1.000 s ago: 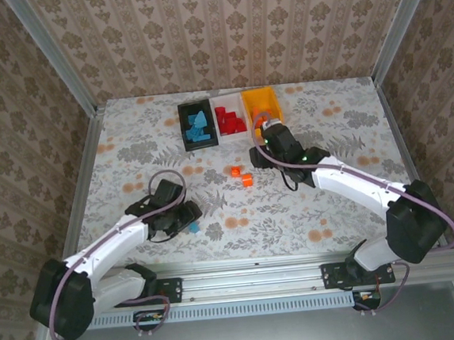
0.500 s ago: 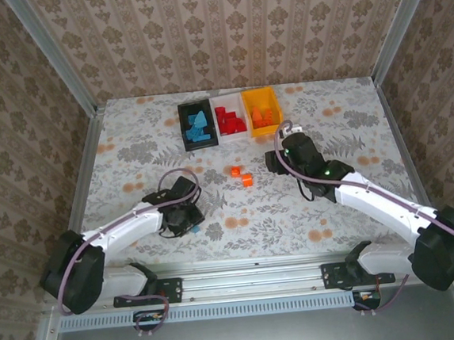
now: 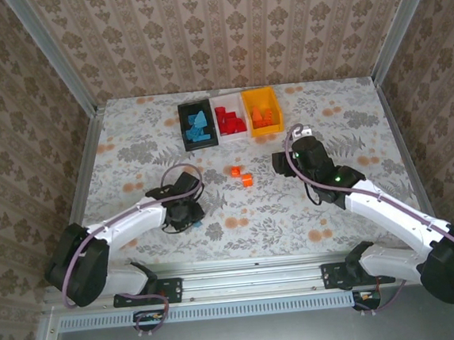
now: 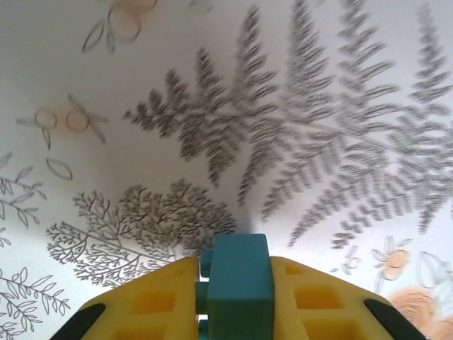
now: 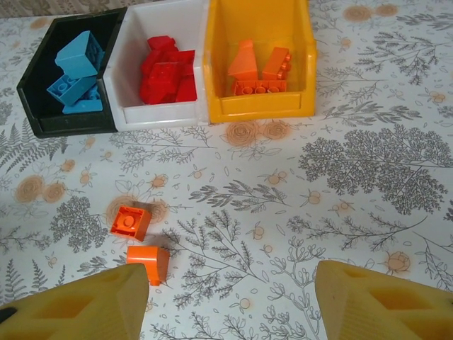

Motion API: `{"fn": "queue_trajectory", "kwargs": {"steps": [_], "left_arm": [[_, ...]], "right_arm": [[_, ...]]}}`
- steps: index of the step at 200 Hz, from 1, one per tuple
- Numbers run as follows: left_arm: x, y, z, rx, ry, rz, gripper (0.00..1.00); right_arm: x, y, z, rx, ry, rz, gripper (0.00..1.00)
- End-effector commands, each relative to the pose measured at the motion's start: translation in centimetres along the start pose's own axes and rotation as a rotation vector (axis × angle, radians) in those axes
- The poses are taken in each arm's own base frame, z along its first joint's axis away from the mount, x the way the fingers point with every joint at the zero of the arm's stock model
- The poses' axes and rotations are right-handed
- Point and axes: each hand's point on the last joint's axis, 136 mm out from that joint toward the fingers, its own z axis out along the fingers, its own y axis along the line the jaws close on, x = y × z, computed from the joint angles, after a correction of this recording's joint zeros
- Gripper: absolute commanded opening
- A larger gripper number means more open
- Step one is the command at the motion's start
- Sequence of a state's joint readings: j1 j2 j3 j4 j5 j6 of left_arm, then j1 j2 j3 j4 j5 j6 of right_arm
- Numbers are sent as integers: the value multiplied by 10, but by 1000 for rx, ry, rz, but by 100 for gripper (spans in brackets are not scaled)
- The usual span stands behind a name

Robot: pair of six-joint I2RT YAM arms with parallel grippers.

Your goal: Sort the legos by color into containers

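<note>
- Legos (image 3: 229,122) are seen mostly sorted. Light blue bricks (image 5: 74,71) lie in the black bin (image 5: 42,124), red bricks (image 5: 166,74) in the white bin (image 5: 131,42) and orange bricks (image 5: 258,71) in the orange-yellow bin (image 5: 258,110).
- The three bins are set side by side at the far side of the table (image 5: 354,177), so each colour has one fixed destination.
- One blue brick (image 4: 239,283) is clamped in the left gripper (image 4: 237,296), at the near left of the table and well apart from the bins.
- The jaws are closed on the brick's opposite side faces, with the yellow pads (image 4: 163,294) flat against it. This grip is judged to keep the brick square for carrying.
- Whether the brick is clear of the tabletop cannot be told from the wrist view.
- Two loose orange bricks (image 5: 130,221) are not yet binned. They lie just beside one another in the middle of the table, short of the bins.
- The right gripper (image 5: 230,304) is held partly open with nothing between its fingers. It is held above the table, with the nearer orange brick (image 5: 148,263) just ahead of its left finger.
- That stance is judged to be readiness for a descent onto an orange brick.
- The step in hand is judged to be a lift and a carry of the blue brick to the black bin, since the other blue pieces are kept there.
</note>
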State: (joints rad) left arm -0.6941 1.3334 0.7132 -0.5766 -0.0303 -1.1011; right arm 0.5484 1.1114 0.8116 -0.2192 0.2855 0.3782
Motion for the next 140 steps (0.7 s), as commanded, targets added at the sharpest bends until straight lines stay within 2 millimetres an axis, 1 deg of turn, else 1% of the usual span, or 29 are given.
{"fn": "queue_trajectory", "kwargs": {"steps": [1, 13, 26, 39, 45, 50, 52, 64, 69, 72, 81, 89, 91, 93, 94, 95, 96, 100, 102, 103, 106, 109, 115, 119, 121, 129, 132, 133, 140], "left_arm": [[-38, -29, -37, 34, -127, 116, 10], [-60, -46, -55, 62, -167, 154, 9], [-86, -63, -68, 80, -198, 182, 9], [-114, -75, -75, 72, -222, 212, 9], [-128, -85, -78, 76, -236, 233, 8], [-139, -88, -77, 64, -239, 244, 8], [-146, -93, -81, 69, -253, 250, 8], [-174, -103, -76, 38, -269, 279, 7], [-188, -109, -78, 30, -283, 284, 7], [-193, -109, -72, 11, -277, 288, 6], [-214, -117, -67, -20, -294, 317, 6], [-232, -126, -67, -57, -319, 334, 6], [-233, -125, -61, -74, -311, 342, 6], [-238, -130, -62, -73, -318, 351, 7], [-238, -129, -57, -82, -308, 354, 7], [-242, -134, -61, -73, -320, 359, 7], [-241, -132, -58, -82, -311, 363, 7], [-251, -141, -58, -83, -325, 377, 6], [-253, -142, -55, -93, -320, 381, 6], [-258, -136, -54, -106, -318, 371, 6], [-269, -135, -54, -118, -329, 364, 5], [-273, -135, -48, -135, -322, 370, 5], [-283, -143, -46, -147, -342, 394, 5], [-287, -143, -42, -173, -344, 408, 6], [-292, -145, -45, -178, -356, 410, 6], [-301, -144, -39, -220, -361, 413, 6], [-302, -142, -33, -231, -349, 418, 6], [-306, -146, -37, -223, -364, 416, 6], [-312, -146, -34, -242, -370, 429, 6]], "right_arm": [[2, -9, 0, 30, -2, 13, 65], [4, -11, 1, 32, 2, 17, 65], [4, -12, 1, 34, 2, 20, 65], [6, -14, 2, 35, 6, 23, 65], [7, -15, 3, 32, 9, 26, 65], [8, -15, 4, 31, 12, 30, 65], [8, -15, 4, 31, 14, 31, 65], [10, -15, 6, 26, 20, 36, 65], [11, -15, 6, 24, 23, 38, 65], [11, -15, 7, 23, 24, 38, 64], [12, -14, 8, 18, 27, 42, 64], [14, -14, 8, 18, 32, 44, 64], [14, -15, 9, 19, 33, 44, 64], [14, -15, 9, 18, 33, 44, 64], [14, -15, 9, 18, 33, 44, 64], [14, -14, 9, 17, 34, 44, 64], [15, -14, 9, 15, 34, 45, 64], [15, -14, 9, 13, 36, 47, 64], [15, -14, 9, 11, 36, 48, 64], [15, -14, 9, 11, 37, 48, 64], [16, -14, 9, 10, 37, 50, 64], [16, -14, 9, 8, 37, 50, 64], [17, -14, 9, 5, 37, 54, 64], [18, -14, 8, 3, 39, 56, 64], [17, -14, 8, 4, 38, 56, 64], [17, -14, 8, 2, 37, 57, 64], [17, -14, 8, 0, 38, 58, 64], [17, -14, 8, 0, 37, 57, 64], [18, -14, 8, 0, 40, 57, 65]]}}
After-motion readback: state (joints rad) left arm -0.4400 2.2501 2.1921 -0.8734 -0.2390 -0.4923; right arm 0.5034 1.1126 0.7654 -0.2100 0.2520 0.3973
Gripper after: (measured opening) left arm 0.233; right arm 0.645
